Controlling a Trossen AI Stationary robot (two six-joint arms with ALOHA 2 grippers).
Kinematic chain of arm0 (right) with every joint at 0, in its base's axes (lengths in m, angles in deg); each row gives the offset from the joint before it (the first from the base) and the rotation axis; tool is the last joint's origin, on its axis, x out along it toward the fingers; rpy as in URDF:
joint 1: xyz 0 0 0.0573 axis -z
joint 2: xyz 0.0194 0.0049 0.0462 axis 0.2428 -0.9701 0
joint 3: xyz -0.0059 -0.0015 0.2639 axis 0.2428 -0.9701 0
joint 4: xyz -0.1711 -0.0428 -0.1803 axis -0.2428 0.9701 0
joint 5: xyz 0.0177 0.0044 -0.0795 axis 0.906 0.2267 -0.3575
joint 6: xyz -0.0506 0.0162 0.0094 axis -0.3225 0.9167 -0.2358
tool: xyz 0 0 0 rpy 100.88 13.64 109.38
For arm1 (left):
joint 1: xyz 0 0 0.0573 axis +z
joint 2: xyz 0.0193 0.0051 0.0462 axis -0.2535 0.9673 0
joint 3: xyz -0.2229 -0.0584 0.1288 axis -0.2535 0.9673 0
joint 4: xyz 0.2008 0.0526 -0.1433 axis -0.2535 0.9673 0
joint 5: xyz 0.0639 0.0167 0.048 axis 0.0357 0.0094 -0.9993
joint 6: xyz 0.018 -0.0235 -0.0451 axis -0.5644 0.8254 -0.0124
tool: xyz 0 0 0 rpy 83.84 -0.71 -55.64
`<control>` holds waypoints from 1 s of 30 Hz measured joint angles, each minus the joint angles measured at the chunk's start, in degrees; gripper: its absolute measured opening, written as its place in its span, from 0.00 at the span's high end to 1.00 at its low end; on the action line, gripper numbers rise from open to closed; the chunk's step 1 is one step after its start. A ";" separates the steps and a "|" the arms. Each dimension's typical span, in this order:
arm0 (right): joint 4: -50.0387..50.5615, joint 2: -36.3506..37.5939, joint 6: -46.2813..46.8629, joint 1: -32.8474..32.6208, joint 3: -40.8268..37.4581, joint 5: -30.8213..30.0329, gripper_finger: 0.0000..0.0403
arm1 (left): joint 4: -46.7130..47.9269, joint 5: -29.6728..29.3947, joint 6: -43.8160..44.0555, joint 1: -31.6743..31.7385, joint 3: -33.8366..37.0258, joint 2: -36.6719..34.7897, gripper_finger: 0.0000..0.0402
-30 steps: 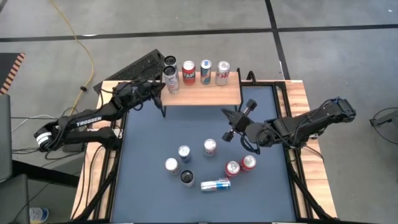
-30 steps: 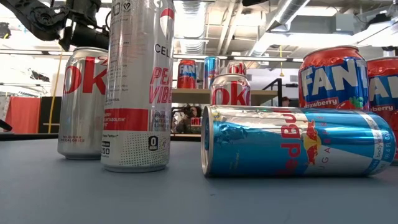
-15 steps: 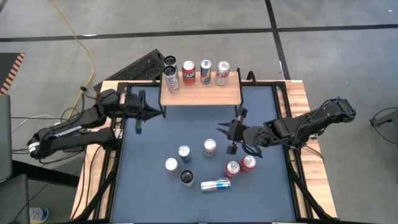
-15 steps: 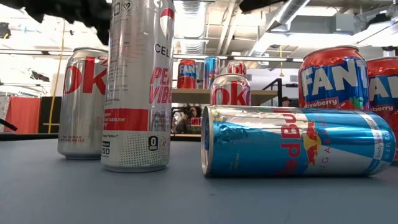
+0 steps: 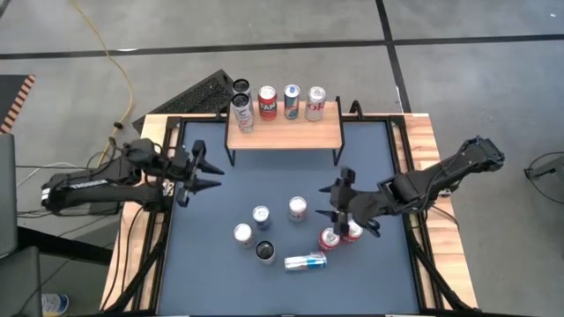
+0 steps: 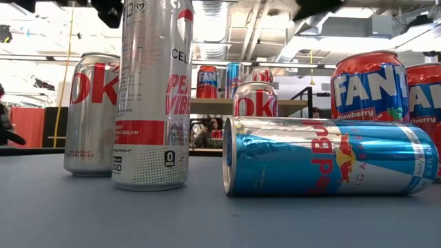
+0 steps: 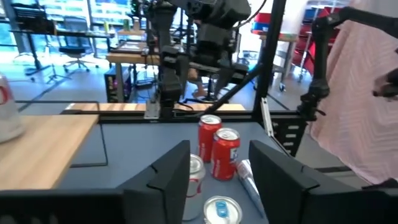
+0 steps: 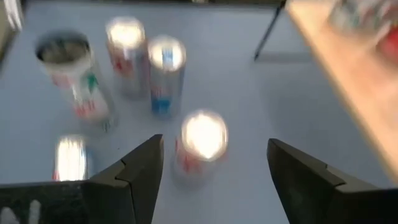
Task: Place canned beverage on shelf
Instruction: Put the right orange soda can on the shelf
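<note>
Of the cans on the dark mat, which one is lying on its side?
The blue and silver can, at the near end of the cluster, lies on its side. The other cans on the mat stand upright, tops facing up.

A keyboard [image 5: 196, 93] lies upper left beyond the table [image 5: 421, 141]. A yellow cable [image 5: 115, 66] trails over the floor [image 5: 476, 79], upper left.

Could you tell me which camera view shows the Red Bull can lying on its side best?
The low view: the Red Bull can fills it, label readable. The high view shows it small from above. The wrist views show it unclearly, if at all.
</note>
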 joint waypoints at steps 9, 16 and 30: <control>12.68 -0.09 14.35 -0.07 2.35 11.94 0.32 | 0.17 -1.15 0.29 -1.98 0.00 0.02 0.57; 25.27 -1.17 14.00 -3.34 10.72 13.48 0.31 | 0.54 -1.24 -0.86 -1.98 0.00 0.43 0.57; 48.95 -17.42 24.20 1.76 20.50 34.59 0.06 | 1.50 -0.87 -0.79 -1.96 0.00 2.10 0.57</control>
